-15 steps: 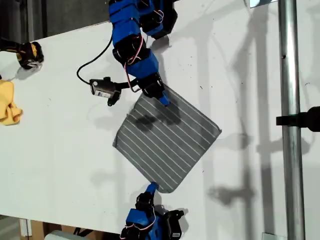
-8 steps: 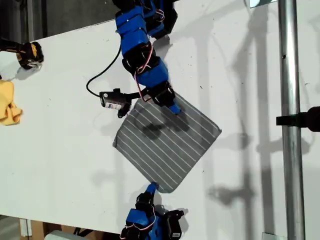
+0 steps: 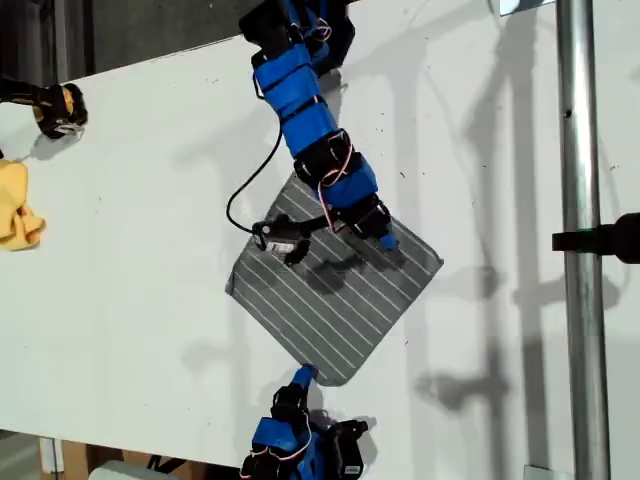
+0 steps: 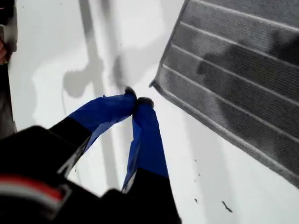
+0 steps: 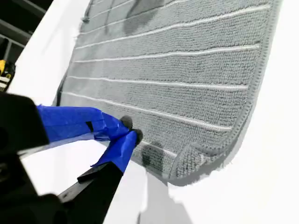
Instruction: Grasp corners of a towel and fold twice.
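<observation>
A yellow cloth (image 3: 15, 205) lies bunched at the exterior view's left edge. A yellow-and-black object (image 3: 58, 108) sits farther back on that same side. A metal pole (image 3: 578, 200) stands upright at the exterior view's right, with a black clamp (image 3: 605, 240) on it. All 3 are well apart from the towel (image 3: 330, 290). The first arm stretches in from the far side across the towel's upper part, hiding that part and casting a shadow on the stripes. Its black cable (image 3: 245, 185) loops over the counter (image 3: 120, 280).

My first hand (image 3: 386, 241) is raised over the towel near the corner at the exterior view's right (image 3: 437, 263). Its blue-taped tips are pressed together and hold nothing. In its wrist view the hand (image 4: 138, 100) shows just beside that corner (image 4: 153, 84).

My second hand (image 3: 303, 375) reaches in from the near side to the towel's near corner (image 3: 335, 380). In its wrist view the tips (image 5: 128, 129) meet at the towel's (image 5: 177, 70) edge, just beside a slightly curled corner (image 5: 187, 172). They pinch no fabric.

The towel lies flat and unfolded, set diamond-wise in the middle of the white counter. Shadows of the pole and arms fall across the surface.
</observation>
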Robot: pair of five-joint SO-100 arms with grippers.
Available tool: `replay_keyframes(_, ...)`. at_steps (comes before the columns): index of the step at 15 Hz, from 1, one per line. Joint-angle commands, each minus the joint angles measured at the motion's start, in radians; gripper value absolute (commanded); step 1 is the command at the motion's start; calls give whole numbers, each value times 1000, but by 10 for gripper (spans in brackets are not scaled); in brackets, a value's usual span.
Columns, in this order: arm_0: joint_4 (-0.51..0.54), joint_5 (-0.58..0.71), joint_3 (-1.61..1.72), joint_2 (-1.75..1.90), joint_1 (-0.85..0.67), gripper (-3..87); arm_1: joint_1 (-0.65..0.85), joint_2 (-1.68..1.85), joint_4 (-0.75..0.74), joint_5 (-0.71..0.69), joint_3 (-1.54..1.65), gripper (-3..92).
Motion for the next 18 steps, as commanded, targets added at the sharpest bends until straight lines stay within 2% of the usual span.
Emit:
replay_keyframes(1, 5, 5, 3, 6, 0, -22, -28, -44, -75, -11, -58, -1)
replay_keyframes(5, 5, 9, 3, 6, 2, -22, -52, -186, -210, -11, -74, -1)
replay_keyframes(12, 5, 20, 3, 6, 6, -22, -64, -376, -327, -17, -181, -1)
replay_keyframes(15, 5, 23, 3, 6, 8, -22, -80, -437, -351, -3, -178, -1)
replay_keyframes(18, 5, 26, 3, 6, 8, -22, -91, -443, -301, 23, -130, -1)
